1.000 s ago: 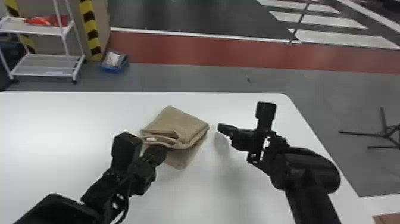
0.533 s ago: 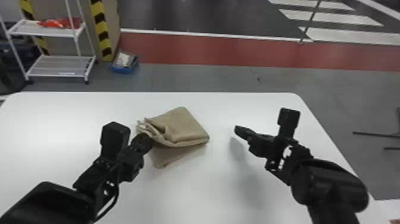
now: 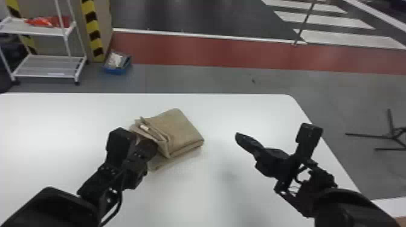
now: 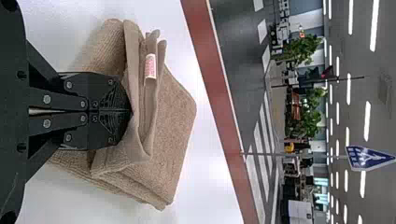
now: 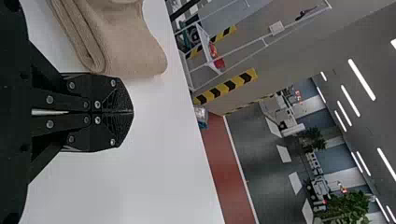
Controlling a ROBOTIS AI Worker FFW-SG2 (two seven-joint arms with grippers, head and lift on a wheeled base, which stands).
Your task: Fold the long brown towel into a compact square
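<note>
Left of the frame's centre, the left gripper point(image 3: 150, 146) has fingers clenched against the folded towel point(image 3: 181, 129) on the counter point(image 3: 241, 111). At right, the right gripper's point(image 3: 240, 139) fingers are clenched, without cloth.

A rack point(image 3: 39, 65) holds something red point(image 3: 43, 21). A blue bin point(image 3: 116, 71) sits on the floor point(image 3: 196, 81) nearby. Farther off are plants point(image 4: 299, 50) and a sign point(image 4: 366, 158).
</note>
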